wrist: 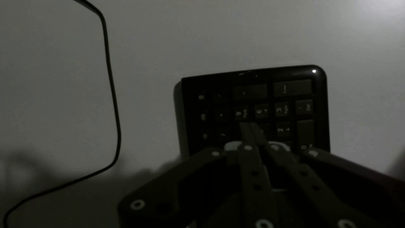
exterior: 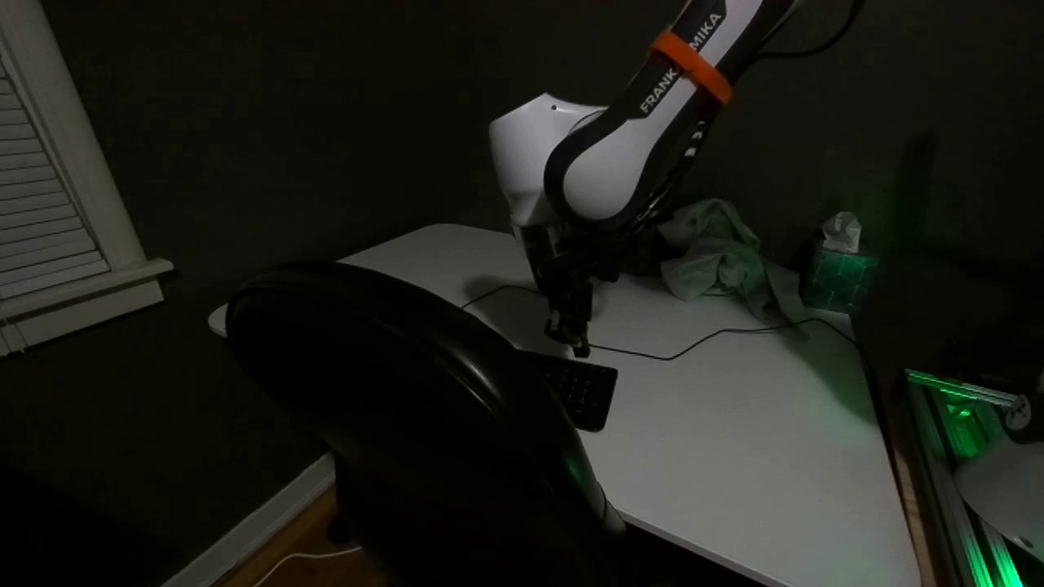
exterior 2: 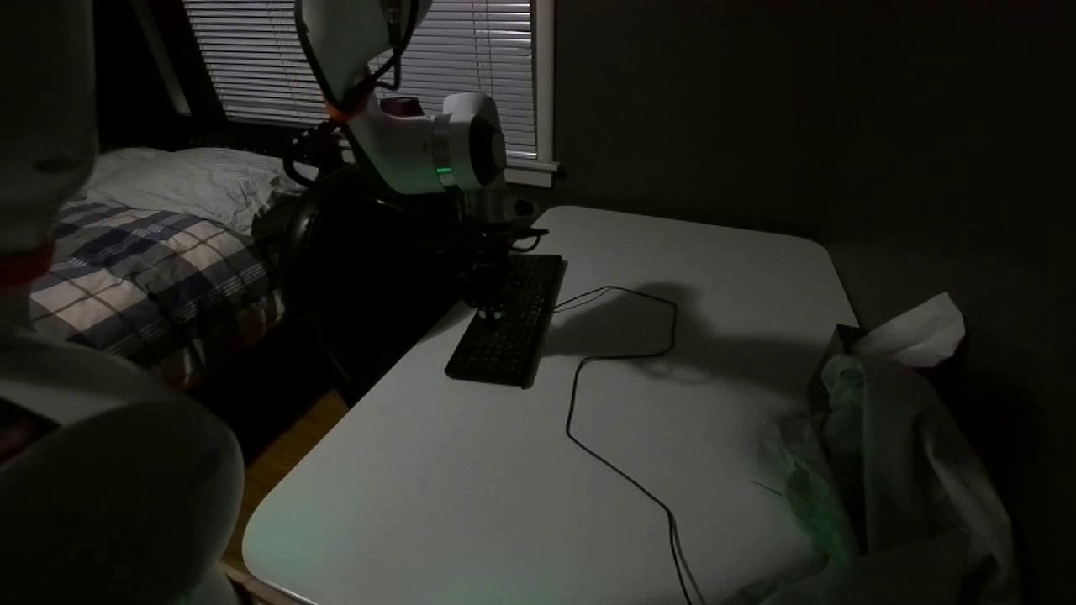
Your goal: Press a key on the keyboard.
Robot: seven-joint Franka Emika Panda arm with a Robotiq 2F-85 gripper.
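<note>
The black keyboard lies flat on the white table. Its number-pad end shows in both exterior views (exterior: 586,395) (exterior 2: 494,353), and the wrist view shows that end from above (wrist: 262,93). In an exterior view the chair back hides the rest of it. My gripper (wrist: 251,125) is shut and empty, fingertips together and pointing down over the number pad. In the wrist view the tips overlap the key row beside the 9 key and hide the keys under them. In both exterior views the gripper (exterior: 581,350) (exterior 2: 492,314) is at the keyboard. Whether the tips touch a key I cannot tell.
A big rounded black chair back (exterior: 391,408) stands against the table's (exterior: 750,456) front edge. A thin black cable (exterior 2: 618,470) winds across the table. A pale green cloth (exterior: 714,253) and a tissue box (exterior: 840,277) are by the wall. The room is dim.
</note>
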